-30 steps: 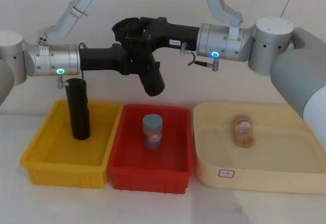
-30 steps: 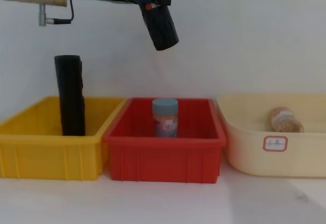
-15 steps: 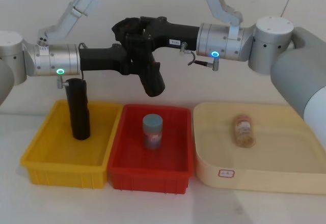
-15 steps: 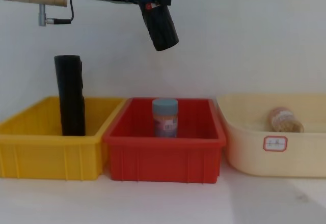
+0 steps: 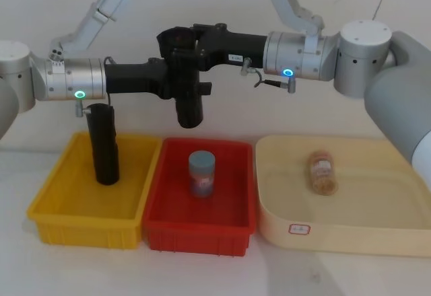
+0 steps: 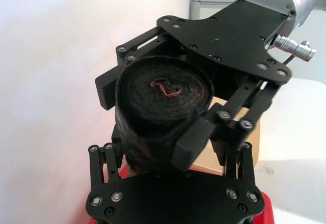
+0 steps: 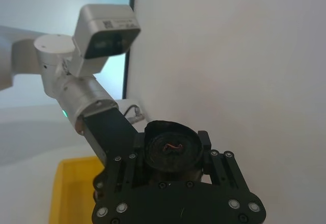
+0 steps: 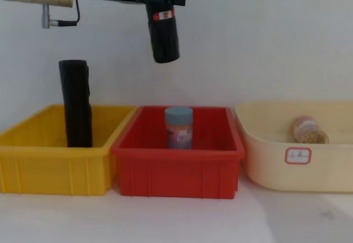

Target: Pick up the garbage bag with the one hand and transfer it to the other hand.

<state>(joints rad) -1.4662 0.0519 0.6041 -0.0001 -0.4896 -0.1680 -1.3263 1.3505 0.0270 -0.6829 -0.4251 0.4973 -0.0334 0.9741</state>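
Bins [image 5: 94, 208] on pale tabletop [image 8: 176, 221].

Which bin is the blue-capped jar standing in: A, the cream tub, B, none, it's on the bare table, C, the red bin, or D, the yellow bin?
C: the jar stands upright inside the red bin, between the yellow bin holding a tall black roll and the cream tub.
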